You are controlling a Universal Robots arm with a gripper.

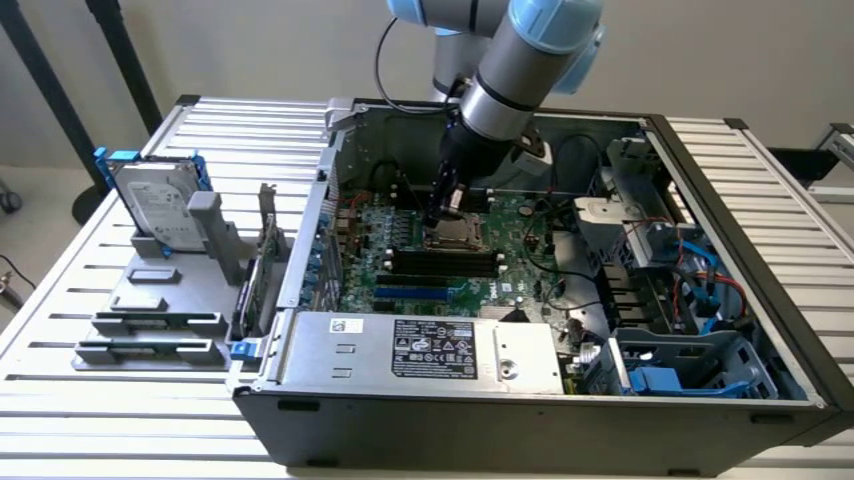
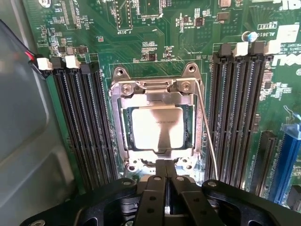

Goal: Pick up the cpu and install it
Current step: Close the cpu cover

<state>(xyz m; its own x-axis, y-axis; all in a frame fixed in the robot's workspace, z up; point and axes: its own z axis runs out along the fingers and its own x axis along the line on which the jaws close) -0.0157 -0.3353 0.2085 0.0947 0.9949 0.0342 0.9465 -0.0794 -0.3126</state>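
Grpr [image 1: 438,214] shut, empty, just above cpu [image 2: 157,128] in socket [image 2: 155,87], DIMM slots [image 1: 447,262] at 6 o'clock (ext. view); best confirm cpu sits flat.

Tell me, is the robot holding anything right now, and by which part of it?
Nothing is held. The jaws are shut empty above the cpu, which lies flat in its socket on the motherboard.

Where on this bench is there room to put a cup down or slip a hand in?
Bare slats of the table lie on the exterior view's right of the computer case, and in front of the grey holder. Inside the case it is crowded: the gripper hangs by the cpu, between memory slots.
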